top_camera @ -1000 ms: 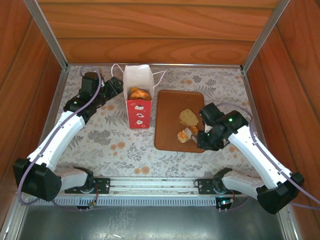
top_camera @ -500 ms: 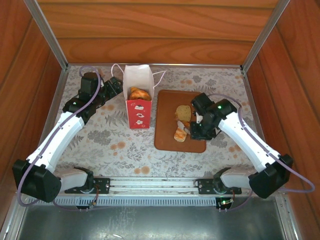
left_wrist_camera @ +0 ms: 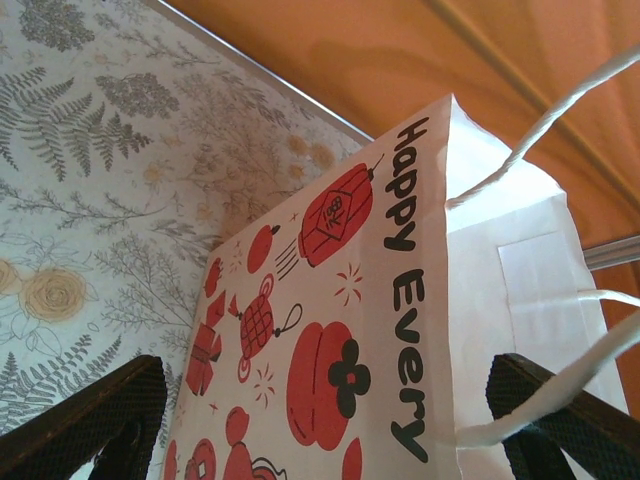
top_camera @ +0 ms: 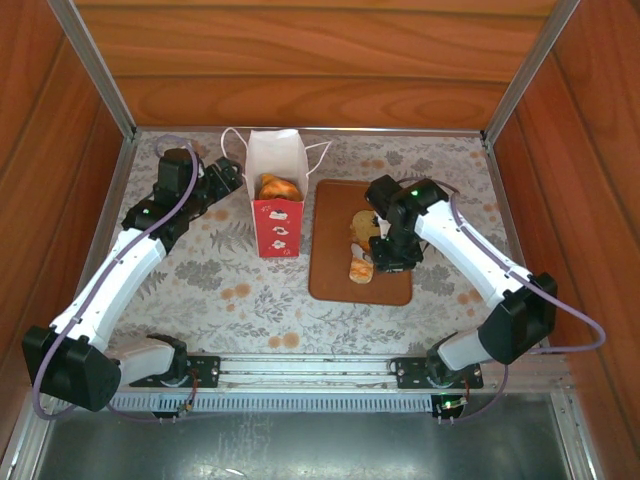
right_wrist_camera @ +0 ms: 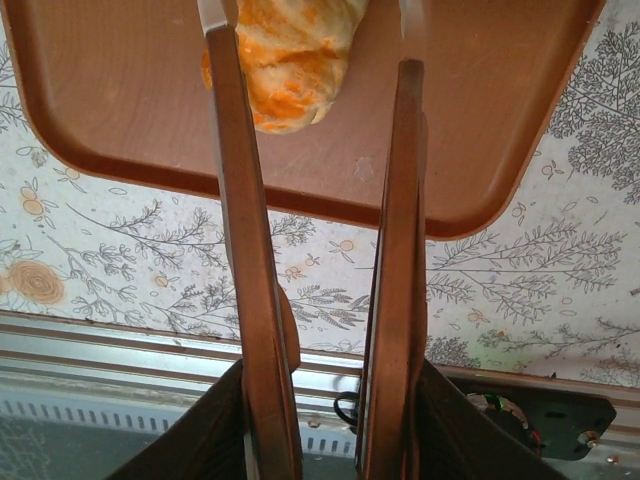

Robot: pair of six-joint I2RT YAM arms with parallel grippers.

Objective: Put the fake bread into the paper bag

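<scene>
Right gripper (top_camera: pixel 370 262) is clamped on a fake bread piece (right_wrist_camera: pixel 292 55) over the brown board (top_camera: pixel 335 280), center-right of frame. A tan slice (top_camera: pixel 361 226) lies on the board. Left gripper (top_camera: pixel 228 172) is spread wide beside the paper bag (top_camera: pixel 277 225), upper center-left. More bread (top_camera: pixel 277 187) sits inside the bag.

Lighting was bright, warm and even, with soft shadows. The near fingers (right_wrist_camera: pixel 240 300) at six o'clock looked slightly soft.
</scene>
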